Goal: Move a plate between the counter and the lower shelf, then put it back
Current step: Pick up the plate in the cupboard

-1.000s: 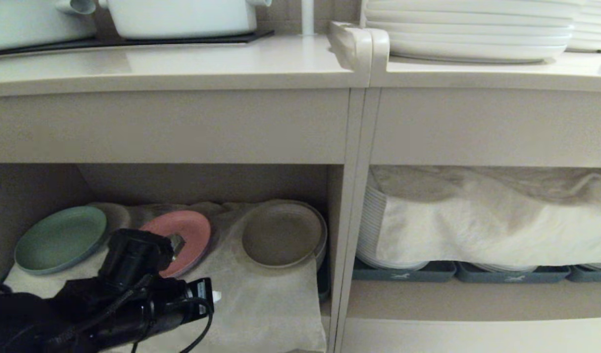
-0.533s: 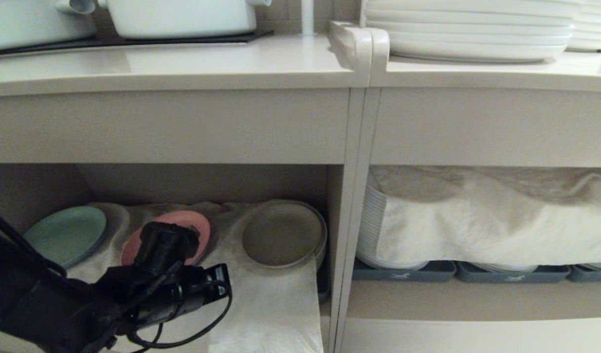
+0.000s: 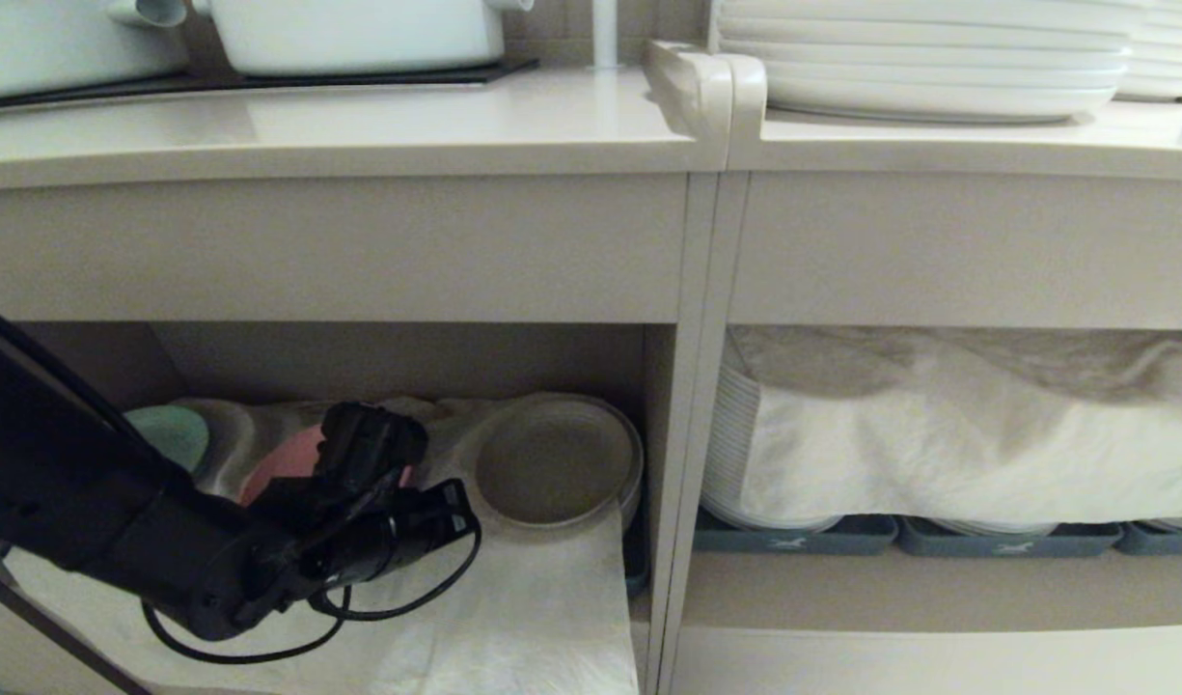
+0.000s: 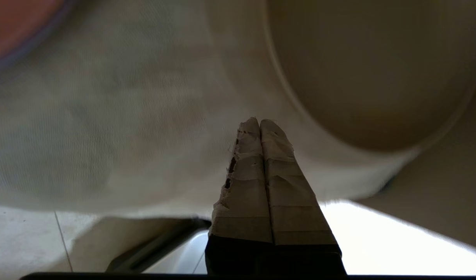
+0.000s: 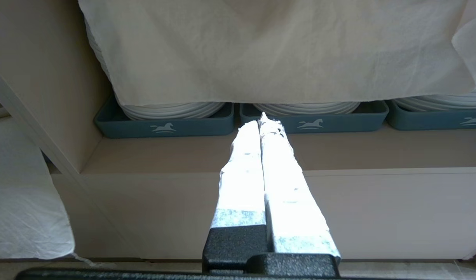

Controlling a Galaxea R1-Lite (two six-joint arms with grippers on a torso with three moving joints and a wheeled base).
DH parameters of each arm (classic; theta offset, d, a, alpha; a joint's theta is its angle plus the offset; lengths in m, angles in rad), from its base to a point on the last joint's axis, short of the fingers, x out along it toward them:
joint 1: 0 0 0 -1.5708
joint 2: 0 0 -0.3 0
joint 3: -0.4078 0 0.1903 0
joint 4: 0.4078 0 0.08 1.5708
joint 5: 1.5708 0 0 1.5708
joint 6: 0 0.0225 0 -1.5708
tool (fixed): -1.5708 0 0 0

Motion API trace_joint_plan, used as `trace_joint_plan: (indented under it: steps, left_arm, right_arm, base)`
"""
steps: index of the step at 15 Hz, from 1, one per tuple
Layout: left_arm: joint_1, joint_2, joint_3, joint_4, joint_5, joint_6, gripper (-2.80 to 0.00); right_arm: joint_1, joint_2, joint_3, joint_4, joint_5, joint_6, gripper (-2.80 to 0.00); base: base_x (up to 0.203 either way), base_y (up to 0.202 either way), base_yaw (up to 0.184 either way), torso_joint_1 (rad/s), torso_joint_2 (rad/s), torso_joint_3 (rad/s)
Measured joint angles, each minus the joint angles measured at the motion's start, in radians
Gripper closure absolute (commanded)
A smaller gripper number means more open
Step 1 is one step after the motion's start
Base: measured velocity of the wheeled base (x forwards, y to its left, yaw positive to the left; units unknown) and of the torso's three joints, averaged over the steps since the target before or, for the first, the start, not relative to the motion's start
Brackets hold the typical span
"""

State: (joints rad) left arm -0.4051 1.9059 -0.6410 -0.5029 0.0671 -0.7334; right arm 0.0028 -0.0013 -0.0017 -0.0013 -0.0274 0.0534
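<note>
Plate (image 3: pixel 555 463), grey-brown and matte with a shallow raised rim, is lying on the white cloth (image 3: pixel 542 598) at the right of the lower shelf (image 3: pixel 407 362), beside a pink plate (image 3: pixel 282 463). Left hand (image 4: pixel 260 125), clenched and empty, is advancing from the shelf's left toward the rim, hiding the pink plate; pickup appears imminent. Right hand (image 5: pixel 263 120) is hanging clenched before the tray compartment.
</note>
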Motion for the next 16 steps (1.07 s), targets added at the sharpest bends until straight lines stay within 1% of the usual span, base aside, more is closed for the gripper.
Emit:
trace_joint_plan:
  steps: [1, 2, 6, 7, 8, 16]
  left_arm:
    - [0.001, 0.006, -0.022, 0.003, 0.003, -0.021, 0.0]
    - [0.002, 0.01, -0.031, 0.004, 0.003, -0.029, 0.0]
    - [0.003, 0.017, -0.041, 0.005, 0.003, -0.031, 0.0]
    - [0.004, 0.017, -0.041, 0.005, 0.004, -0.031, -2.27]
    - [0.004, 0.016, -0.042, 0.005, 0.004, -0.03, -2.8]
    - [0.003, -0.006, -0.02, -0.001, 0.008, -0.03, -2.8]
  right_arm:
    - [0.0, 0.0, 0.0, 0.0, 0.0, 0.0, 0.0]
    - [0.0, 0.0, 0.0, 0.0, 0.0, 0.0, 0.0]
    - [0.0, 0.0, 0.0, 0.0, 0.0, 0.0, 0.0]
    - [0.0, 0.0, 0.0, 0.0, 0.0, 0.0, 0.0]
    - [0.0, 0.0, 0.0, 0.0, 0.0, 0.0, 0.0]
    - [0.0, 0.0, 0.0, 0.0, 0.0, 0.0, 0.0]
  base:
    - [0.0, 0.0, 0.0, 0.0, 0.0, 0.0]
    - [0.0, 0.0, 0.0, 0.0, 0.0, 0.0]
    - [0.0, 0.0, 0.0, 0.0, 0.0, 0.0]
    - [0.0, 0.0, 0.0, 0.0, 0.0, 0.0]
    - [0.0, 0.0, 0.0, 0.0, 0.0, 0.0]
    - [0.0, 0.0, 0.0, 0.0, 0.0, 0.0]
